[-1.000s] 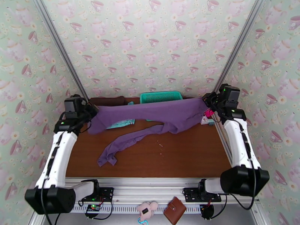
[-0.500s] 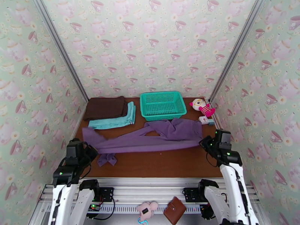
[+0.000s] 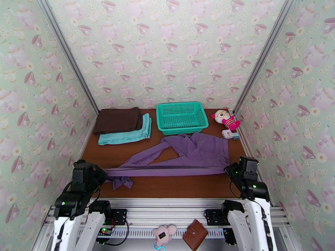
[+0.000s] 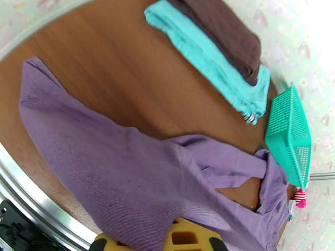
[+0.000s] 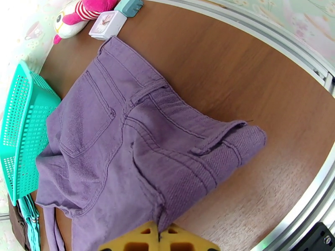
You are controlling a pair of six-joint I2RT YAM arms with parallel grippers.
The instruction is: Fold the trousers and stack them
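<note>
The purple trousers (image 3: 197,153) lie spread across the near half of the brown table, waist at the right and legs running left. My left gripper (image 3: 102,174) sits at the near left corner, shut on a leg of the trousers (image 4: 125,172), and the fabric drapes over my yellow left gripper (image 4: 180,236). At the near right my right gripper (image 3: 229,169) is shut on the side edge of the trousers, below the waistband. In the right wrist view the trousers (image 5: 125,134) show back pockets and belt loops, and the fabric is pinched in my right gripper (image 5: 159,238).
A teal mesh basket (image 3: 181,117) stands at the back centre. A dark brown folded garment (image 3: 118,120) and a teal folded garment (image 3: 125,135) lie at the back left. A doll (image 3: 225,119) and a small white clock (image 3: 228,134) sit at the back right. The metal rail (image 3: 167,203) borders the near edge.
Both grippers came back from the far side to the near edge, carrying the trousers down from a raised stretch. The fabric now lies on the table.
</note>
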